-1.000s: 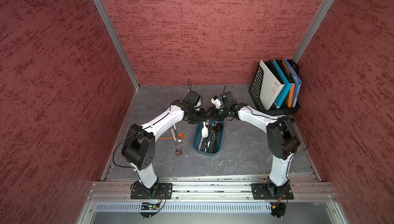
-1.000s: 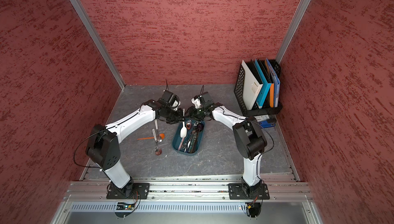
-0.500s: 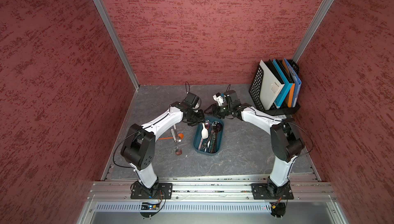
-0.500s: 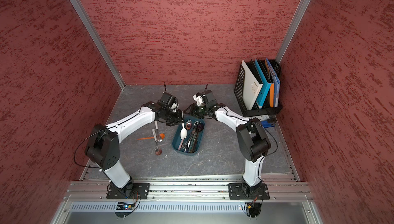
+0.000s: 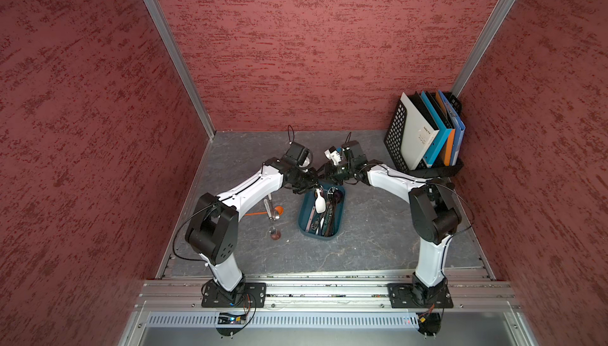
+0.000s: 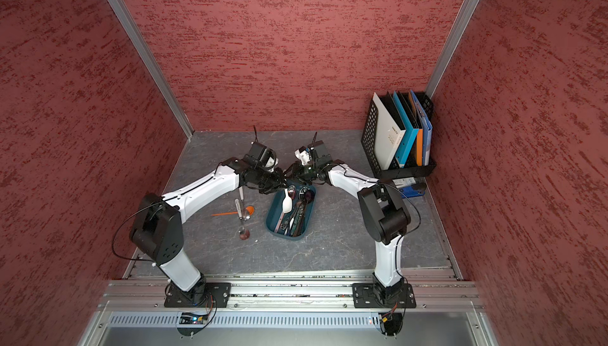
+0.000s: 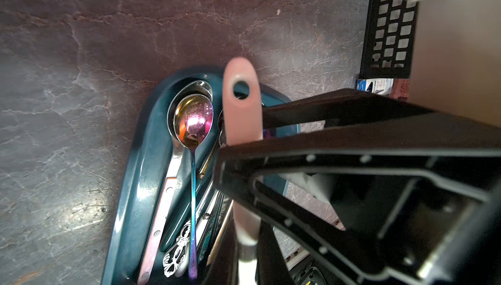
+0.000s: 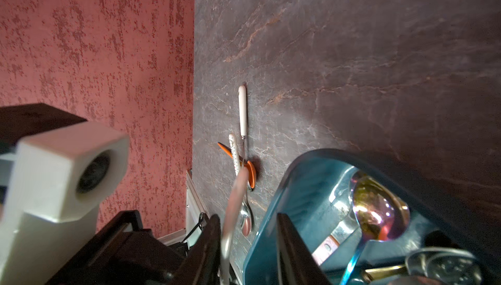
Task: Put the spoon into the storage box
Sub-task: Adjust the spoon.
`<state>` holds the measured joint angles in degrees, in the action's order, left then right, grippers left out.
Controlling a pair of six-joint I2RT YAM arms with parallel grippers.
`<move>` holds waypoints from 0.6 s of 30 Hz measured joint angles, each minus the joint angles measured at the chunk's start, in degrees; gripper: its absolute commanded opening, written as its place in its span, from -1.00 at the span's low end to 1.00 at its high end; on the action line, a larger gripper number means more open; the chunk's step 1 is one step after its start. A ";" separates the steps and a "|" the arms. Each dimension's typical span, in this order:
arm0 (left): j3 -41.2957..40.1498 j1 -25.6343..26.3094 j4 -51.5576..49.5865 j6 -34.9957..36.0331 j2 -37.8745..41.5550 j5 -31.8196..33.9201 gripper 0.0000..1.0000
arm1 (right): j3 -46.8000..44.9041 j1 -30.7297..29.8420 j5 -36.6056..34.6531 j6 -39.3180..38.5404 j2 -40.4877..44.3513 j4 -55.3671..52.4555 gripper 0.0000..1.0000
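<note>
- Red rough-textured walls close in the grey marbled tabletop (image 5: 378, 239) on three sides. Open room lies right of the storage box (image 5: 303, 219).
- The box is glossy teal plastic with rounded corners and holds shiny metal cutlery.
- The left gripper (image 7: 241, 141) is clamped on the pink handle of the spoon (image 5: 320, 202), whose white bowl is over the box's far end.
- The right gripper (image 8: 249, 243) stands partly open astride that handle.

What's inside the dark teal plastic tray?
Visible in the dark teal plastic tray: an iridescent metal spoon, a pink-handled steel spoon, an ornate silver handle. The left gripper, shut on a pale pink plastic-handled spoon, hides the rest from its wrist camera.
</note>
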<state>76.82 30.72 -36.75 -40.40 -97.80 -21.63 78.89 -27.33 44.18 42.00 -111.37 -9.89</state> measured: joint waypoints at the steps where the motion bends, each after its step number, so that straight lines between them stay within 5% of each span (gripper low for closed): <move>1: 0.00 0.11 0.09 -0.09 0.00 0.00 -1.00 | 0.13 -0.04 0.26 0.13 0.00 0.11 -0.64; 4: 0.00 0.52 0.37 -0.33 0.00 0.11 -1.00 | 0.46 -0.20 1.29 1.27 0.00 0.68 -0.88; 9: -0.13 0.63 0.72 -0.50 -0.02 0.37 -0.92 | 0.57 -0.22 2.84 2.73 -0.13 1.66 -1.00; 14: -0.13 0.70 0.94 0.55 -0.02 0.35 -0.04 | 0.59 -0.20 3.91 3.02 -0.37 2.05 -1.00; 18: 0.42 0.92 -1.70 5.95 -0.02 1.81 0.19 | 2.03 0.04 5.86 1.40 -1.27 0.15 -1.00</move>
<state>77.23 31.64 -38.46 -34.46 -97.82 -19.81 80.93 -27.29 50.04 43.40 -112.64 -9.74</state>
